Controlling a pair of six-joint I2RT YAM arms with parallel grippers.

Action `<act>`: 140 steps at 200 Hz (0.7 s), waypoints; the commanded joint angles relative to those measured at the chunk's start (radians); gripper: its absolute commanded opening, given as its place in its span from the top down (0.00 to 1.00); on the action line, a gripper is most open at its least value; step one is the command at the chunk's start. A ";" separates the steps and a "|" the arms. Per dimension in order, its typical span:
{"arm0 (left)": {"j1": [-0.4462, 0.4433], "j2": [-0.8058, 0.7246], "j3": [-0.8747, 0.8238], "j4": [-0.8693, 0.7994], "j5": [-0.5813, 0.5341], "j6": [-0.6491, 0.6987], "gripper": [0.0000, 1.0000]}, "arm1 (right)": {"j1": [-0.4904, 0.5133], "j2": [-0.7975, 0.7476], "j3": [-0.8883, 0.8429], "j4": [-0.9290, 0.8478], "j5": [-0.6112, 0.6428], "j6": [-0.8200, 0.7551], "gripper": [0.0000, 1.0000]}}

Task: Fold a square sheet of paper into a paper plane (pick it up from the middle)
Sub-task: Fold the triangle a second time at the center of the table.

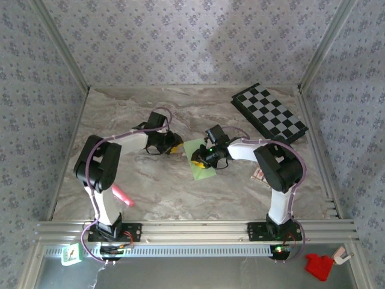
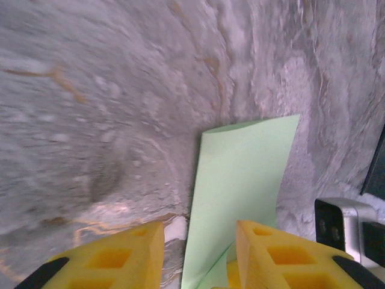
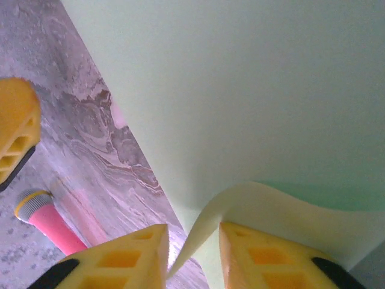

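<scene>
Sheet: square sheet of paper [image 1: 203, 171], pale green, plain, lying near the middle of the marble table [image 1: 150, 192], between the two claws.

Condition: not flat. The left wrist view shows a long, narrow piece [image 2: 240, 180] with a second layer near the fingers. The right wrist view shows one edge [image 3: 240, 205] curled up off the rest of the sheet. Judged as an early fold under way; there is a centre crease, but no sharp nose and no wings. Most of the folding appears left to do.

Left claw [image 1: 174, 147]: low at the sheet's left edge. Its yellow jaws stand partly apart [image 2: 198, 265], with the paper's near end running into the gap. The gap is wider than the paper, so nothing is pinched.

Right claw [image 1: 198, 161]: over the sheet itself. Its jaws are also partly apart [image 3: 189, 259]; the curled edge rises between them, loose rather than clamped.

Also present: pink toy microphone, on the table near the left arm, well apart from the sheet; chequered board [image 1: 271, 113], at the far right corner.
</scene>
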 commanded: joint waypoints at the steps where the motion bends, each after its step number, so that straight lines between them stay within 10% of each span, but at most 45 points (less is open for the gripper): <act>1: 0.014 -0.059 -0.031 -0.019 -0.020 -0.020 0.62 | 0.003 0.028 0.001 -0.053 0.036 0.002 0.62; 53: 0.013 -0.102 -0.072 0.013 0.008 -0.030 0.64 | 0.005 0.027 0.001 -0.055 0.033 0.000 0.56; 140: -0.110 -0.065 -0.075 0.056 0.068 -0.012 0.86 | 0.005 0.043 0.021 -0.137 0.062 -0.028 0.85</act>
